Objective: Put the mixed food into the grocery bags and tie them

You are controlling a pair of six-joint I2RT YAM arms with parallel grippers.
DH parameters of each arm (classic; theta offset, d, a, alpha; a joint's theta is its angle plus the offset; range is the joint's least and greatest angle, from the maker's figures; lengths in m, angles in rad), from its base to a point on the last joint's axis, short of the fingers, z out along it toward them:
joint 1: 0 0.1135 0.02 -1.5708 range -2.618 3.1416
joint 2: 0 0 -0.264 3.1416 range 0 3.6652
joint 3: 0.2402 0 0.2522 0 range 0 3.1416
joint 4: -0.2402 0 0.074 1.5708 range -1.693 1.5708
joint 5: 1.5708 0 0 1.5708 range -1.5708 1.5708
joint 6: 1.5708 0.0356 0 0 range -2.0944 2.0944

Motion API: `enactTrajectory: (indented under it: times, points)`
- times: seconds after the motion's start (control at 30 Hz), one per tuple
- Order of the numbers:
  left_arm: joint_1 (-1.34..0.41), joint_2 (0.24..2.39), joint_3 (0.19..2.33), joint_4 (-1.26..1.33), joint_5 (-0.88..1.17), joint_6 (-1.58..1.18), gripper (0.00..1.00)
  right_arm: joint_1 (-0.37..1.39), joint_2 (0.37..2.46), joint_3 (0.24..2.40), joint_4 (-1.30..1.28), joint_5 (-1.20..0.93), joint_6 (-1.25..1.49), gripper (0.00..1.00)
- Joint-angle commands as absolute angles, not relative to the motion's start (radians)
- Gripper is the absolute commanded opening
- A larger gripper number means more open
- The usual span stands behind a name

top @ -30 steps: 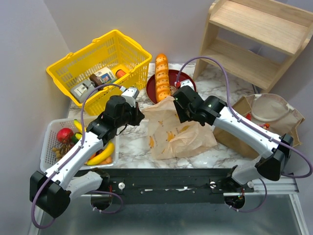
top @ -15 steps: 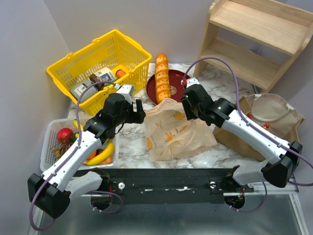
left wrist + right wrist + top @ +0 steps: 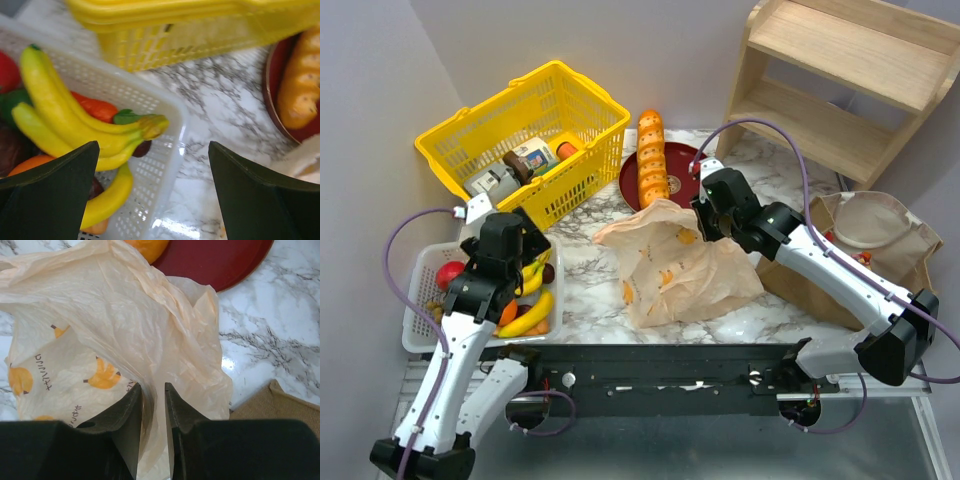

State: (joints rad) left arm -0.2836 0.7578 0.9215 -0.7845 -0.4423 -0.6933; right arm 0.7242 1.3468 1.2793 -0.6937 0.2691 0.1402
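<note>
Right wrist view: the right claw (image 3: 152, 410) stands narrow, its fingers (image 3: 127, 425) nearly together with a fold of the plastic bag (image 3: 100, 330) pinched between them. The grip sits on the bag's upper rim. Judgement: it is taken there so the mouth can be lifted and held open for loading. The film spreads loose and crumpled away from the claw. What the bag contains cannot be told through it. Just beyond its far edge sits the red plate (image 3: 220, 260) with the loaf (image 3: 145, 245), which is not part of the load.

Top view: the plastic bag lies mid-counter, nearer the near edge. The paper bag (image 3: 880, 250) stands at the right edge of the counter (image 3: 580, 290), mouth up, with neither claw on it.

Left wrist view: the left claw (image 3: 152, 160) is spread wide and holds nothing. It hangs over the rim of the white mesh tray (image 3: 170, 125) at the near left corner of the counter. The bananas (image 3: 65, 115) lie in that tray, between and just below the fingers. Judgement: the wide spread suits a pick of this fruit for transfer to the held bag. The yellow basket (image 3: 200, 30) stands behind the tray, toward the far left corner.

Neither bag is tied.
</note>
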Motion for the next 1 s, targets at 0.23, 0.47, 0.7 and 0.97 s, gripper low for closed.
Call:
enactTrajectory:
  times: [0.23, 0.47, 0.7, 0.97]
  points:
    - [0.110, 0.813, 0.827, -0.715, -0.433, -0.695, 0.99, 0.718, 1.301, 1.275, -0.637, 0.187, 0.121, 0.32]
    - [0.254, 0.854, 0.767, -0.598, -0.324, -0.623, 0.95, 0.715, 1.292, 1.273, -0.638, 0.183, 0.129, 0.32]
    - [0.288, 0.911, 0.716, -0.483, -0.236, -0.583, 0.78, 0.716, 1.289, 1.269, -0.641, 0.201, 0.127, 0.32]
    - [0.290, 0.904, 0.675, -0.475, -0.209, -0.537, 0.44, 0.716, 1.287, 1.262, -0.643, 0.209, 0.143, 0.32]
